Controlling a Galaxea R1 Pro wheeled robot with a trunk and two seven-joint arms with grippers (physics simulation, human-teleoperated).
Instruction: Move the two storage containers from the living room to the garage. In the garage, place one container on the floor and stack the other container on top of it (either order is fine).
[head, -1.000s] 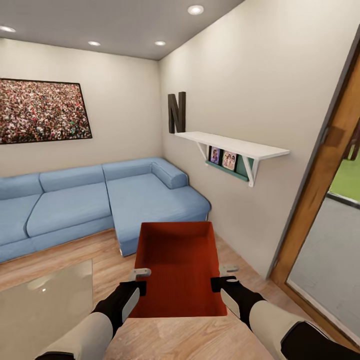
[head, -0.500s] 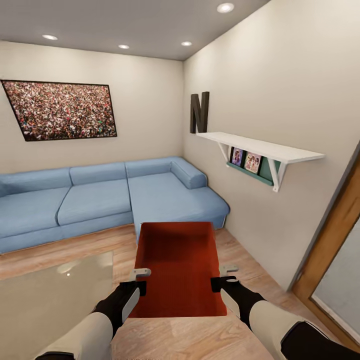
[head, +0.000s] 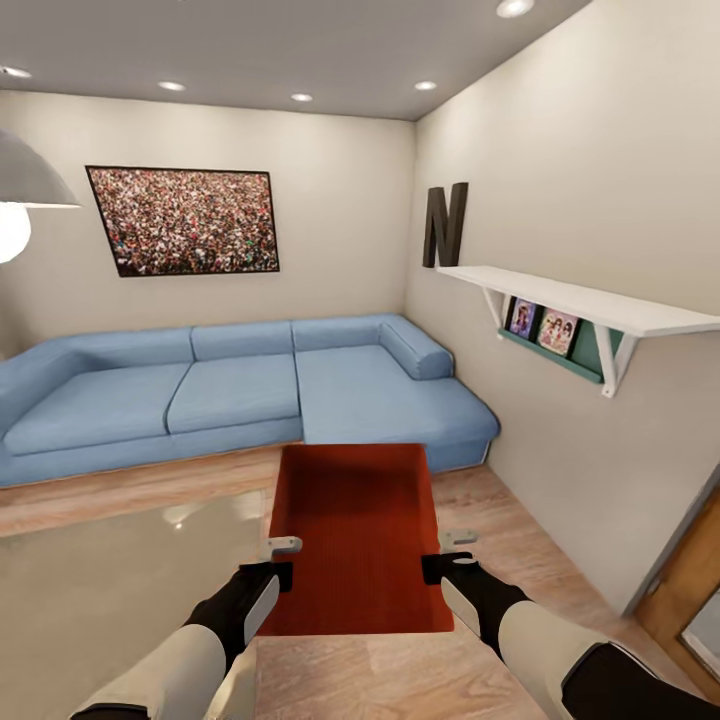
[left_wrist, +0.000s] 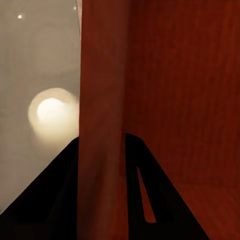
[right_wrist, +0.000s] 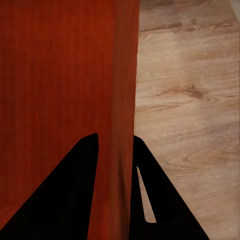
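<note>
The red-orange rectangular open-top plastic storage container (head: 357, 540) is held up in front of the robot, above the light wood-plank floor (head: 520, 520) of the living room. The left gripper (head: 272, 562) is clamped on the container's left wall; in the left wrist view its dark fingers (left_wrist: 55, 200) sit one on each side of the red wall (left_wrist: 102, 125). The right gripper (head: 448, 555) is clamped on the right wall the same way, fingers (right_wrist: 70, 195) straddling the wall (right_wrist: 117, 100). Beyond the container stands a light blue sectional sofa (head: 230, 390). A glass-topped low table (head: 110, 590) lies near the left arm. On the walls: a framed crowd picture (head: 183, 220), a dark letter N (head: 445, 224), a white shelf (head: 590, 305) with small photos (head: 540, 325). A white pendant lamp (head: 25, 195) hangs at far left.
</note>
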